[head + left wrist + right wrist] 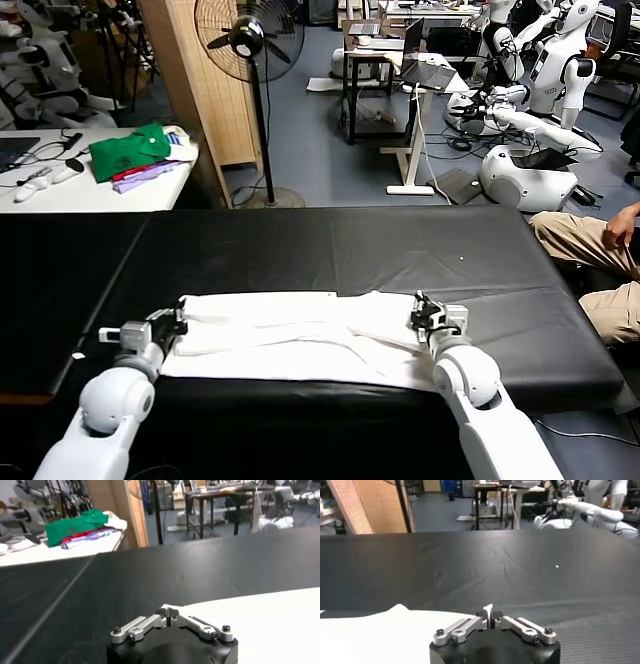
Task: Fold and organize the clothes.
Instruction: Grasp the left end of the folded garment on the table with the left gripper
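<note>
**Q:** Two arms are in view. How are they posed?

**A:** Both reach forward from the near edge of the black table (pixel 300 250), white and rounded, set symmetrically. The left gripper (pixel 181 318) sits low at the left end of the T-shirt (pixel 300 335); the right gripper (pixel 420 312) sits at its right end. Each wrist view shows the fingers drawn together at the tips. On the right, a sliver of white cloth is pinched between them. On the left, the closed tips (pixel 169 613) sit at the shirt's corner, apparently clamped on its edge.

**Q:** Where is the shirt, and how does it look?

**A:** It lies flat along the table's near edge, stretched sideways between the two grippers. It is plain white, folded into a long band, with soft creases and one diagonal fold right of centre. No lettering shows.

**Q:** What about surfaces?

**A:** A matte black covering with a fine weave and faint wrinkles spans the table. The gripper linkages are bare metal with dark screws, on black housings. The cloth looks thin and limp.
</note>
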{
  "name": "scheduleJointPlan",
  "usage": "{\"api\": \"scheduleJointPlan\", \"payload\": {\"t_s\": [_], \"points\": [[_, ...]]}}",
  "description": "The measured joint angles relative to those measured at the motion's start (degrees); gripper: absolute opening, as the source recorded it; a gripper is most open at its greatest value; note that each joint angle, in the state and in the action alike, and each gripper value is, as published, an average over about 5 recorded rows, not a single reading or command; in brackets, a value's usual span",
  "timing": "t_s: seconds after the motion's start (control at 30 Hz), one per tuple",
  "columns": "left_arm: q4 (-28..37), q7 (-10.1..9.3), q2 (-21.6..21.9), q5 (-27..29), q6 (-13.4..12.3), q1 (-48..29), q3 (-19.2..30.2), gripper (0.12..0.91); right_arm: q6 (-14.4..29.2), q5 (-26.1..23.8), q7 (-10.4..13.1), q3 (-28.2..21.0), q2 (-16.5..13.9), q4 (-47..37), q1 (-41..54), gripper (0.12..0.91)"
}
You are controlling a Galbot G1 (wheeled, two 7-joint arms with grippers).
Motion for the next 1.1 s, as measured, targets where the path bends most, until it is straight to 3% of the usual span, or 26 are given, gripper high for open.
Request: {"api": "scheduleJointPlan", "payload": {"t_s": [0.13, 0.23, 0.37, 0.63, 1.1], "points": [[-0.55, -0.12, 0.22, -0.82, 0.07, 0.32, -0.31, 0.451, 0.03, 0.05, -2.69, 1.02, -1.07, 1.69, -1.09, 0.603], [-1.28, -0.18, 0.66, -1.99, 0.24, 0.91, -0.86, 0.619, 0.27, 0.09, -4.39, 2.1, -2.13, 3.79, -2.3, 0.735], [-2.6, -0.24, 1.19, -4.86, 0.53, 2.16, -1.94, 0.774, 0.45, 0.7, -5.25, 3.67, -3.34, 7.07, -4.26, 0.791], [-5.43, -0.94, 0.2, -13.77, 1.36, 5.65, -4.88, 0.798, 1.19, 0.08, -8.56, 3.89, -4.66, 11.62, -6.87, 0.798], [-4.75, 1.61, -1.98, -14.99, 0.34, 9.08, -5.75, 0.798, 1.83, 0.66, -9.13, 5.16, -4.37, 16.58, -10.88, 0.798]]}}
